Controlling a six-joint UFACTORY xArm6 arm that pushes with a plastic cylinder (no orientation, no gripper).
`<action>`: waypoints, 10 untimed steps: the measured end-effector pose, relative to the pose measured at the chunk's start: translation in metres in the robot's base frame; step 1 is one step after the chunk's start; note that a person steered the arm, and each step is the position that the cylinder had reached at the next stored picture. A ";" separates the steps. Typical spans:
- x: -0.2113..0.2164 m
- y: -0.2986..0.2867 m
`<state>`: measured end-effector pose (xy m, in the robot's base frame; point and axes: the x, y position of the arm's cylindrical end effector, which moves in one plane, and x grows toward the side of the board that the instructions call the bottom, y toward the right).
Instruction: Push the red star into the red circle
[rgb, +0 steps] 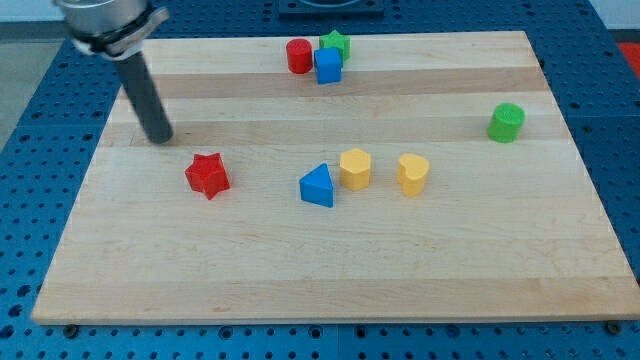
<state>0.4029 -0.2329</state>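
Near band of the pale wooden desk (330, 290) has nothing on it. Next row out, left to right: small red star-shaped block (207, 175), blue wedge-like triangular block (318, 186), two yellow blocks (355, 168) (412, 173), roughly hexagonal and heart-like, hard to be sure. Green cylinder block (506, 122) sits well apart at the right.

My tip (159, 138), the end of the dark rod, rests on the desk just beyond and left of the red star, near but not touching. No fingers on this rig, so nothing opens or closes and nothing is held; pushing only.

Far edge: red cylindrical circle block (298, 55), touching or nearly touching a blue cube (328, 65), with a green star block (335, 44) behind it.

Judgement: target lies far and right of the star, but the tip is on the star's far-left side, the wrong side for that push. Best move: swing round to the star's near-left, line up tip, star and red circle, then push straight through the star's centre. Off-centre contact would likely spin it. Aim left of the blue cube to avoid disturbing the cluster.
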 end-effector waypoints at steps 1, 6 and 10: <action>0.036 -0.010; 0.079 0.090; -0.005 0.085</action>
<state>0.3980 -0.1476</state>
